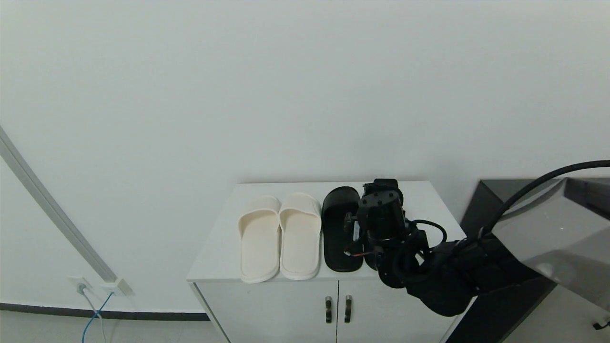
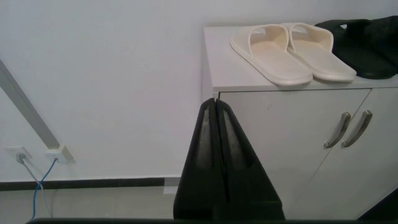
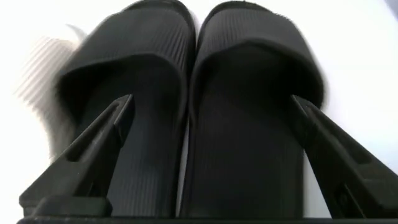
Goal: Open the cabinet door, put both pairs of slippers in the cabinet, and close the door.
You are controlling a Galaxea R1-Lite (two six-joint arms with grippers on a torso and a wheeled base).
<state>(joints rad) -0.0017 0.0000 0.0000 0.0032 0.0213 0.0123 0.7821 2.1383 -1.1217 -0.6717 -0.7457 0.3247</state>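
Two pairs of slippers lie side by side on top of the cabinet (image 1: 217, 252), toes toward the wall (image 1: 286, 95). The cream pair (image 1: 279, 238) is on the robot's left and the black pair (image 1: 339, 228) on its right, just beside it. In the head view only one black slipper shows in full; the right arm (image 1: 429, 267) covers most of the other.

The right gripper (image 3: 211, 102) hangs over the black pair with its jaws spread wide, clamping nothing. In the right wrist view its two fingers (image 3: 102, 134) stand one over each black slipper, so the inner sides of the pair sit in the gap between them. Whether either finger touches a slipper, I cannot tell.

The left gripper (image 2: 216, 104) is clenched, its two fingers pressed flat together with nothing between them. It is held low, out in front of the cabinet's left front corner and apart from it. Its tips line up with that corner just below the top's edge in the left wrist view.

Both cabinet doors (image 1: 271, 312) are closed, and the two handles (image 1: 329, 308) stand upright next to each other at the middle seam. Neither gripper touches them.

On the wall to the left, low down, are two sockets (image 1: 78, 285) with cables hanging from them, below a slanting strip (image 1: 52, 209). A dark unit (image 1: 481, 200) stands just right of the cabinet.
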